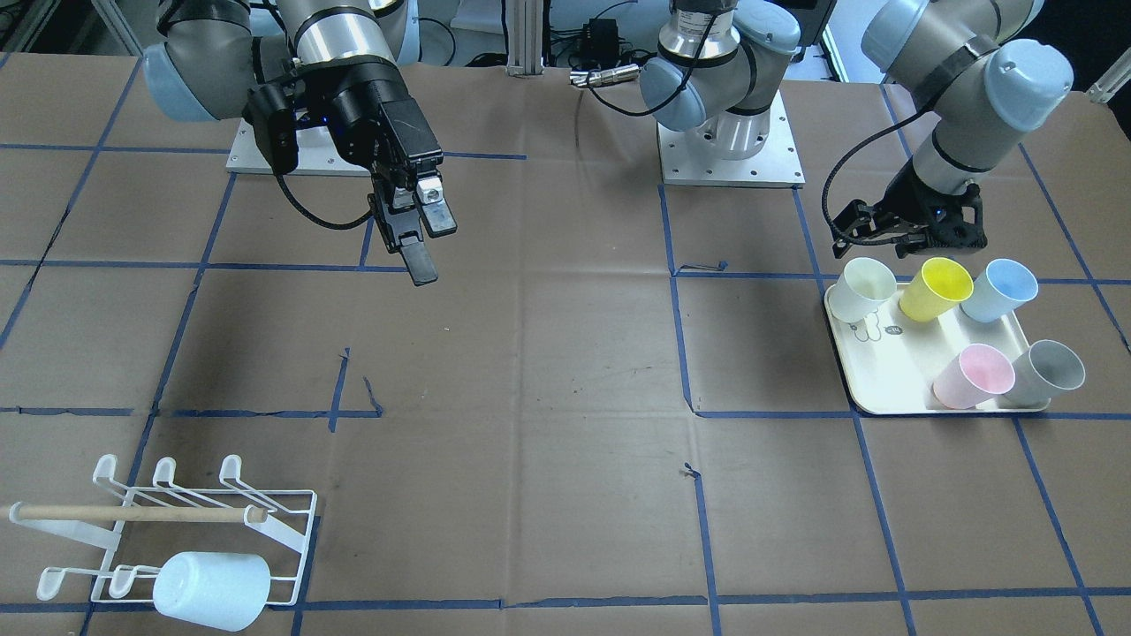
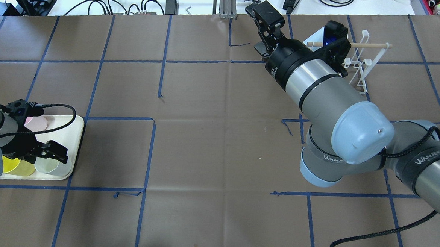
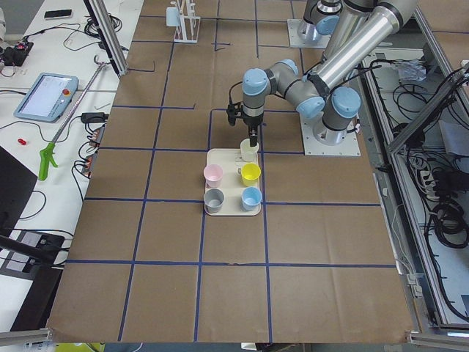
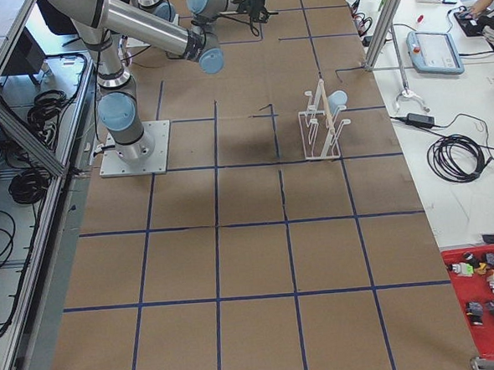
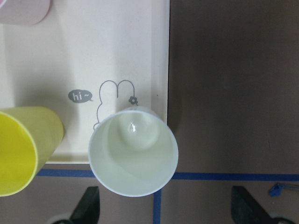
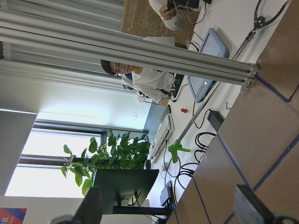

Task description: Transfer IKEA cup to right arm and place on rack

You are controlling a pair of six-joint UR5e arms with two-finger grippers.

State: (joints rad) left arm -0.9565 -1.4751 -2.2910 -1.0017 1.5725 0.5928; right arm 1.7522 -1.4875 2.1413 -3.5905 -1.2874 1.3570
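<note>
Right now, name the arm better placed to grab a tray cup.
Left. The left end effector hangs open over the white cup on the tray; the right end effector is across the table, open and empty.

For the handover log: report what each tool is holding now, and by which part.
Nothing is held. The left tool hangs open above the white cup on the tray, not touching it; the right tool is open and empty in mid-air.

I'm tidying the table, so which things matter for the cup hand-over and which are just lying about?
Job: white cup, left end effector, right end effector, rack.
Lying about: yellow cup, blue cup, pink cup, grey cup, tray, racked pale-blue cup.
</note>
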